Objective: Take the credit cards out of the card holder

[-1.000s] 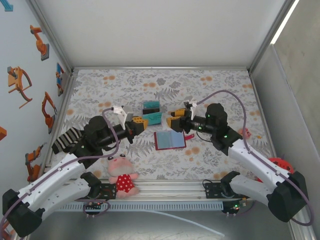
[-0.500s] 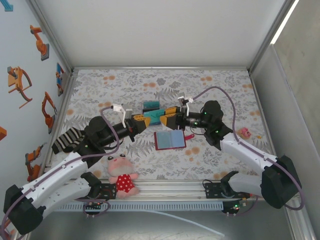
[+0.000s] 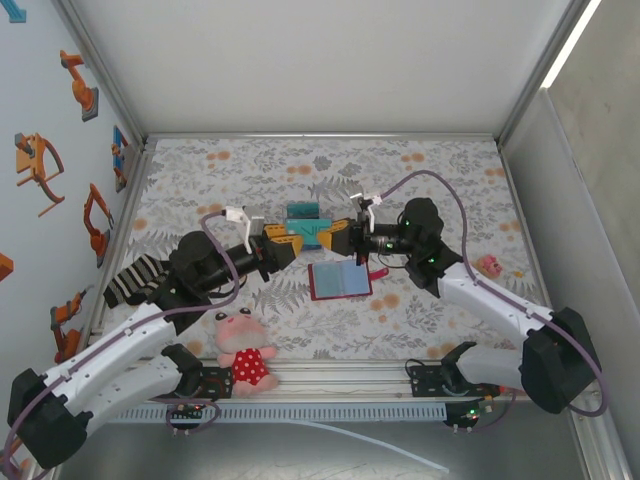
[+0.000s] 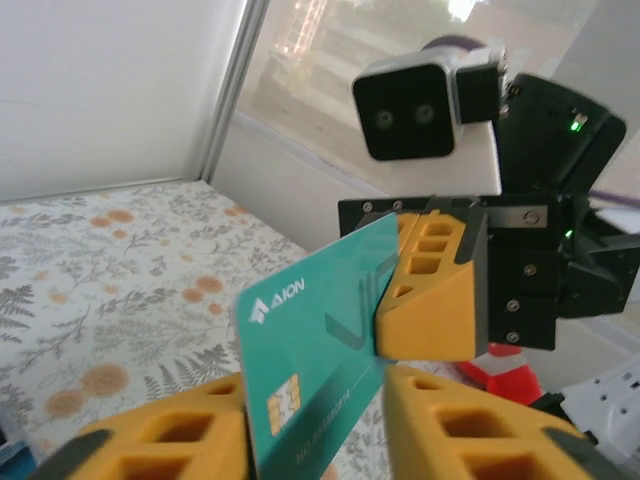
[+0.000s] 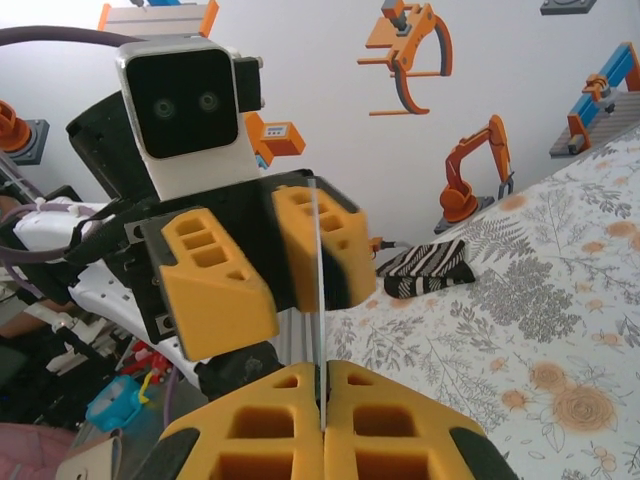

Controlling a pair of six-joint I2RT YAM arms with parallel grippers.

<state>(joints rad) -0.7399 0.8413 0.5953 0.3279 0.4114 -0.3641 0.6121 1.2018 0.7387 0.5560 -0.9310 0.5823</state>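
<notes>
A teal credit card (image 4: 320, 340) stands upright in the air between my two grippers. My right gripper (image 5: 322, 400) is shut on one edge of it, the card (image 5: 316, 260) showing edge-on above the pads. My left gripper (image 4: 320, 440) is open around the other end: the card leans on one finger, with a gap to the other. In the top view both grippers meet over the mat, left gripper (image 3: 285, 243) and right gripper (image 3: 330, 237), with the card (image 3: 307, 238) between them. The red card holder (image 3: 338, 281) lies open on the mat just in front of them. Two more cards (image 3: 301, 211) lie behind.
A plush pig in a red dress (image 3: 243, 350) sits near the front edge. A striped sock (image 3: 135, 278) lies under the left arm at the left. A small pink toy (image 3: 489, 265) rests at the right. White walls enclose the mat.
My right gripper moved left to the card and shut on its edge. My left gripper, which was shut on the card, has opened. The card holder has not moved.
</notes>
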